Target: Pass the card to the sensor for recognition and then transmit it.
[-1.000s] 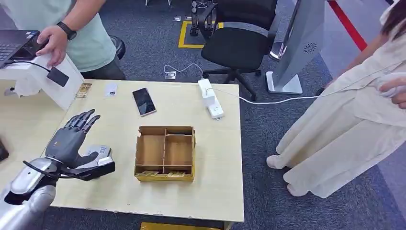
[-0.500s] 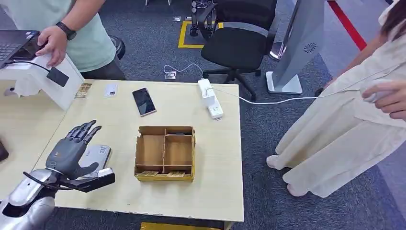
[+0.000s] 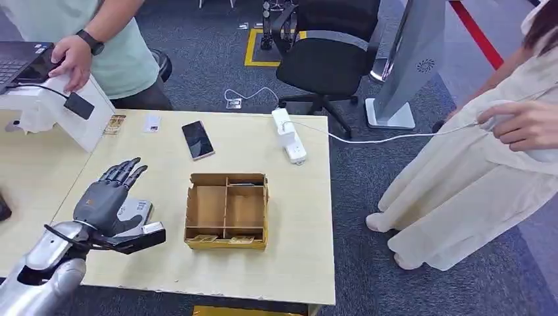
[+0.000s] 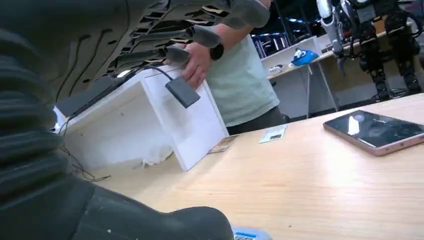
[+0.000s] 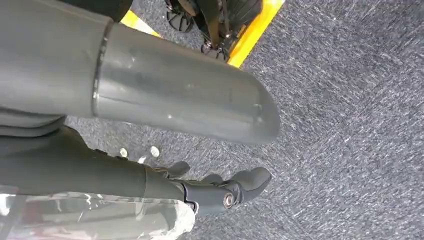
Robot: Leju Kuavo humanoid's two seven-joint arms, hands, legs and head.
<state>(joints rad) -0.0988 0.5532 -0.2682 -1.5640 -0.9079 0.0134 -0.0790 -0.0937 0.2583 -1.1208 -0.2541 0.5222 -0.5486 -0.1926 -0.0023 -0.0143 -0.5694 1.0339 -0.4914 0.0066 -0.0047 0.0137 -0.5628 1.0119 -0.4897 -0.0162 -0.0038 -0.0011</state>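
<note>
Card: you will find the grey card (image 3: 136,209) flat on the table (image 3: 296,230), under the palm side of the left hand's fingers (image 3: 125,172) and just beside the thumb. In the left wrist view only a blue corner (image 4: 250,234) of it peeps out past the thumb.

Left hand: your left hand (image 3: 102,201) hovers over the card with fingers straight and fanned apart, released, grasping nothing. You cannot tell whether the thumb touches the card.

Sensor: the small black sensor (image 3: 79,105) hangs on a cable against the sloped white stand (image 3: 72,122), well beyond the fingertips. The left wrist view shows it (image 4: 182,92) just past the spread fingers (image 4: 175,54).

Person at stand: a person's hand (image 3: 72,59) rests on top of the stand, beside a laptop (image 3: 20,59).

Other cards: two small cards (image 3: 115,124) and (image 3: 152,123) lie near the stand's foot, ahead of the fingertips.

Box: a cardboard box (image 3: 227,245) with compartments sits on the thumb side of the left hand, near it but apart. Cards lie flat in its two compartments nearest you.

Phone: a dark phone (image 3: 198,139) lies face up beyond the box, well apart from the fingers.

Power strip: a white power strip (image 3: 289,136) sits at the table's far edge.

Right hand: your right hand (image 5: 220,192) hangs over grey carpet, fingers loose and apart, nothing in them.

Second person: another person stands past the table's right side, hand (image 3: 526,125) raised.
</note>
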